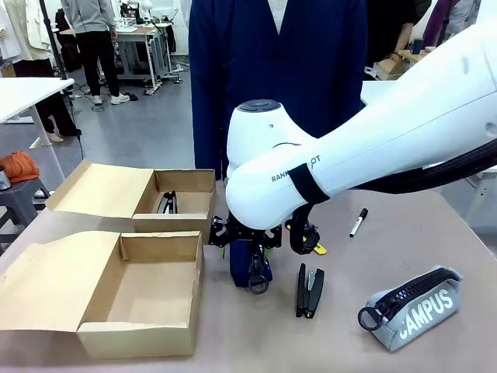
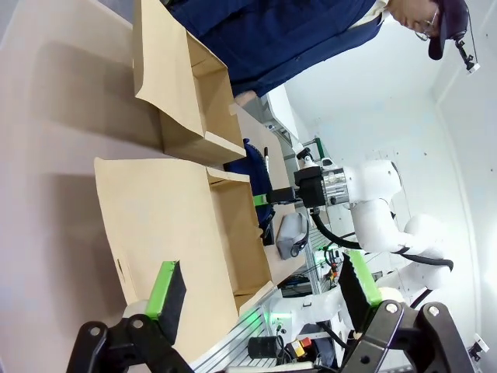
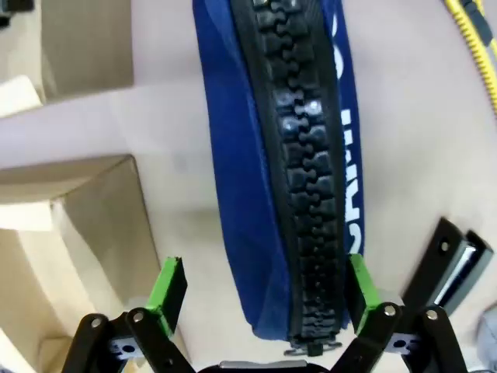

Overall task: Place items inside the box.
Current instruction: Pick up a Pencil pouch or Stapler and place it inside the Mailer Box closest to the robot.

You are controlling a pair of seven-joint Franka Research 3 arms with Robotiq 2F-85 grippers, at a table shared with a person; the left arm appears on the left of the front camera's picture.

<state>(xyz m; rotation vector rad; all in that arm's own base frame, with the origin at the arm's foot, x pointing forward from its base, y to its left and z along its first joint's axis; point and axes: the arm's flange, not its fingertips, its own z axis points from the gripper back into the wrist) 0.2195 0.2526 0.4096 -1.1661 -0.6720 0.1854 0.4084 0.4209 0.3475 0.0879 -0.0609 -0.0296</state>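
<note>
Jaws of right gripper (image 3: 265,286) astride navy blue zip pouch (image 3: 233,155), not yet pinching

The right gripper hangs low over the navy blue zip pouch with its jaws apart across the pouch's width. One green pad (image 3: 359,284) sits right at the pouch's edge. The other stands clear of the fabric with bare table between, so nothing is clamped.

The pouch is long and narrow, in deep blue fabric. A chunky black zip runs along its top, and white capital lettering down one flank is only partly readable. A black ring pull shows at its near end. It lies on the table (image 1: 435,233) lengthwise from near to far, just right of the near cardboard box (image 1: 136,339).

The black stapler (image 1: 309,291) lies just right of the pouch, also lengthwise. Farther back, the yellow utility knife (image 1: 319,249) peeks out from behind the arm. The grey zip pouch (image 1: 415,307), with a black zip and white "CAMPUS", rests at the near right, well apart from the rest.

The far cardboard box (image 1: 186,180) stands open behind the near one, with something black inside that I cannot make out.

The left gripper (image 2: 260,284) is held above the table's left side. Its jaws are spread wide with nothing between them.
</note>
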